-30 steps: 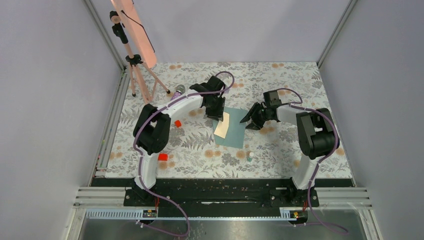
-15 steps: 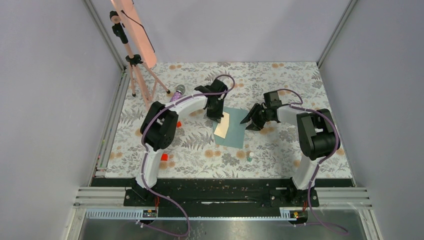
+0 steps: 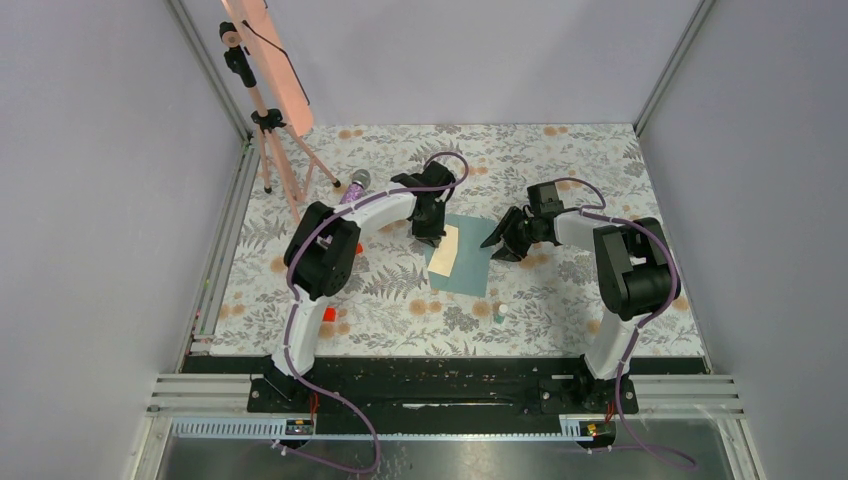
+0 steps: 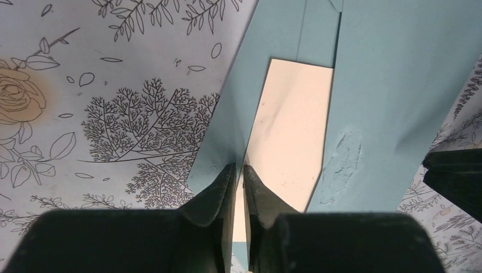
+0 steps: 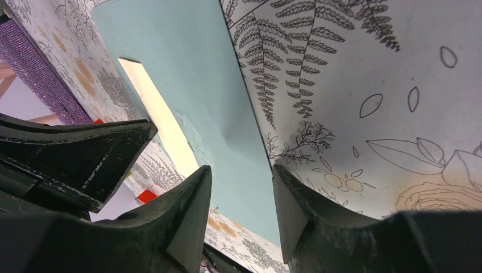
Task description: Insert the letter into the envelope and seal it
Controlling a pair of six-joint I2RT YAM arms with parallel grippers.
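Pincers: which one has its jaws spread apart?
The right pincer, jaws wide over the envelope edge; the left pincer is nearly closed at the letter.

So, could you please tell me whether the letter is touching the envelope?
Touching. The left wrist view shows the letter lying flat against the envelope, with teal paper bordering both long edges and no gap.

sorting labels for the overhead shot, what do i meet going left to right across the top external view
tripod → nearer red block → left gripper → envelope → right gripper
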